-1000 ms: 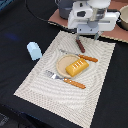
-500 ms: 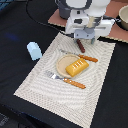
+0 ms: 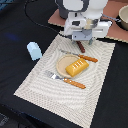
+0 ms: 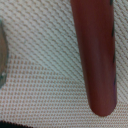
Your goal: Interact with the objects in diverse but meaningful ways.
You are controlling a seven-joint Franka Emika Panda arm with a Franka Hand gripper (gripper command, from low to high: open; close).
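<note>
The pincer is open; in the exterior view the arm's white head hangs low over the far edge of the placemat (image 3: 60, 85), and the pincer (image 3: 81, 42) itself shows beneath that housing, just above the near end of the sausage stick (image 3: 81, 47). That dark-brown stick lies on the mat's far edge, poking out from under the arm. On the middle of the mat sits a tan round plate (image 3: 64, 64), and the yellow ridged block (image 3: 77, 66) lies on it, set toward the exterior view's right side of the plate. A knife (image 3: 82, 56) with an orange wooden handle lies just beyond the plate, and a fork (image 3: 67, 79) with a like handle lies on the near side, its tines beside the plate's rim. The pale blue cup (image 3: 34, 50) stands off the mat on the black tabletop (image 3: 20, 30), toward the exterior view's left. A cream bowl (image 3: 123, 19) shows at the far right corner on a brownish board (image 3: 112, 31).

In the wrist view, the sausage stick (image 4: 95, 55) fills much of the frame as a smooth reddish-brown rod with a rounded end, lying flat on the woven mat (image 4: 40, 55). A grey curved edge (image 4: 2, 50) shows at the frame's left border; it is a finger of the pincer. No other fingers of the pincer appear in this view.
</note>
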